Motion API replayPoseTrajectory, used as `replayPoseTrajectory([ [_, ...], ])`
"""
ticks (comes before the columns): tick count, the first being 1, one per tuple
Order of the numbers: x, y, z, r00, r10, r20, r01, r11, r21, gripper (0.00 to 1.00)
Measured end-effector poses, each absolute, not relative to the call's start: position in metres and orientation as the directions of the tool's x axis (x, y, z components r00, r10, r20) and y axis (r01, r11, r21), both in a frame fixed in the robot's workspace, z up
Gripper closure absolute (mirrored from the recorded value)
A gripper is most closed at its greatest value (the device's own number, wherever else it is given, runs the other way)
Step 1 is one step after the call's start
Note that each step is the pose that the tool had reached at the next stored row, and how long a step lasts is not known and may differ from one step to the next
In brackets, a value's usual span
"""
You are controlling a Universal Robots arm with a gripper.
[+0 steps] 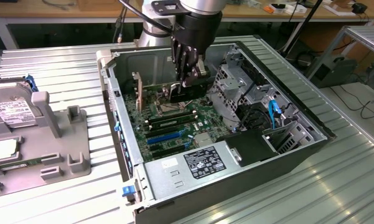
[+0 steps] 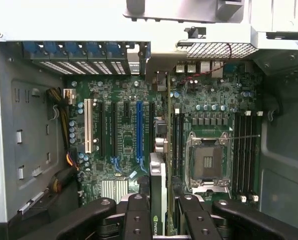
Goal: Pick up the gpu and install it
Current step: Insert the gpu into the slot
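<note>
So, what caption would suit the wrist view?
Robot hand holds the gpu edge-on over the motherboard inside the open computer case.

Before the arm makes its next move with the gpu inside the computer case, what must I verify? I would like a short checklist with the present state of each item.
1. gpu gripped between the jaws: ok.
2. gpu inside the open case, above the motherboard: ok.
3. Blue slot free of any card: ok.
4. gpu edge lined up with a slot: cannot tell.
5. Power cables apart from the gpu: ok.
</note>
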State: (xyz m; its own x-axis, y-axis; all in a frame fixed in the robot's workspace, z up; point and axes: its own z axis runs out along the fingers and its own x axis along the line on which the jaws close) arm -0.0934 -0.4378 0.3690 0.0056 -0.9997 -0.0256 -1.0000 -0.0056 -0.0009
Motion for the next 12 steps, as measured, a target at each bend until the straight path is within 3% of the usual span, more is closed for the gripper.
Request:
replayPoseTrajectory([
  [12,-0.094,-0.442,0.354,0.003,-1.0,-0.026,-1.0,-0.003,0.003,0.73],
])
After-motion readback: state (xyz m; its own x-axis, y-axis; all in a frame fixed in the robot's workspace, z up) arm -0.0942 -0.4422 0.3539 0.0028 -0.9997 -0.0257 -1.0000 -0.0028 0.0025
